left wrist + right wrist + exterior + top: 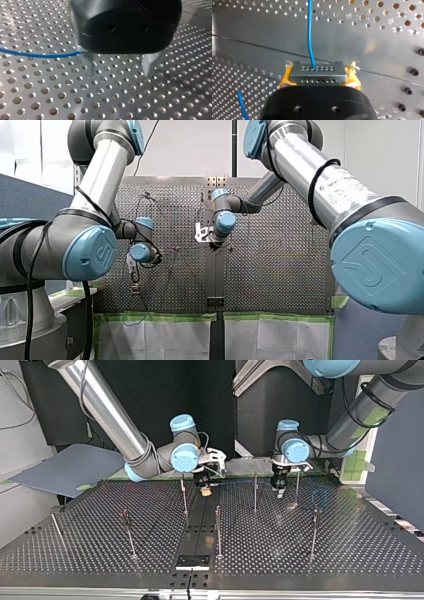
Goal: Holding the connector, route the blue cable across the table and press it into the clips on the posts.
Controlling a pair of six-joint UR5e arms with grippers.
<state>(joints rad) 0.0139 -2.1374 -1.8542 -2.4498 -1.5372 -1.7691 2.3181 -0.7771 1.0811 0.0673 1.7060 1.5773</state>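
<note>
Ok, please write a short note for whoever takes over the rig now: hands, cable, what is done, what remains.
My right hand: shut on the connector, yellow pads on both sides.
My left hand: open, metal fingers apart over the table, nothing between them.
The blue cable runs from the connector toward my left hand; a loose loop lies at the top view's right.
Done: connector held. Left: routing; I see no cable in any clip on the posts.

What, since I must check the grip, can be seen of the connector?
The connector is a small grey, metal-looking block with two rows of tiny holes, clamped level between my right gripper's yellow pads. The blue cable enters a hole in its far row and runs ahead over the perforated table.
</note>
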